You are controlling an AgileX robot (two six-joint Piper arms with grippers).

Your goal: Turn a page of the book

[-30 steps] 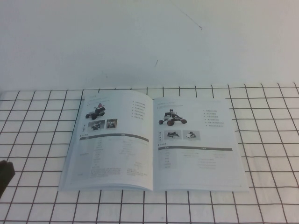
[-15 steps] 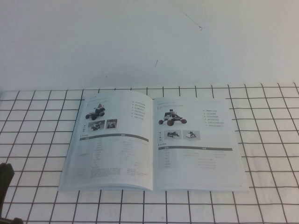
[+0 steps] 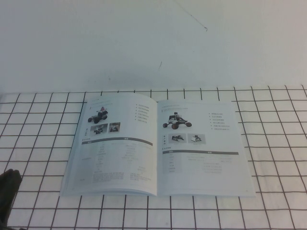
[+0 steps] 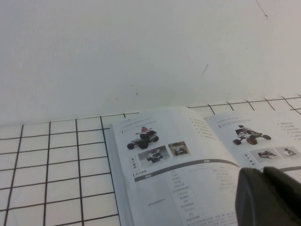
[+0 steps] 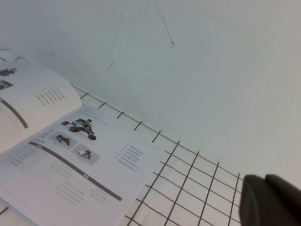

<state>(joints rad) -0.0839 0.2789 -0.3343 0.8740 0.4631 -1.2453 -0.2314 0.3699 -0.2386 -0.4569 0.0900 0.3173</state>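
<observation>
At the near left edge of the high view we see a dark shape, the left gripper (image 3: 8,194), high over the desk (image 3: 278,143) and clear of the book (image 3: 156,148). In its own wrist view the left gripper (image 4: 269,197) shows two dark fingers (image 4: 251,195) pressed together with only a thin seam between them. The right gripper (image 5: 273,201) does not appear in the high view; its wrist view shows a dark mass at the corner with a faint seam, and its fingers are together.

Beyond the grippers, the book lies open and flat on the white, black-gridded desk, near its middle. The page (image 3: 204,151) on the right side lies flat and shows a small wheeled buggy above a dark header bar. The facing leaf (image 3: 115,148) pictures a darker vehicle. Behind the book stands a plain white wall (image 3: 153,43).
</observation>
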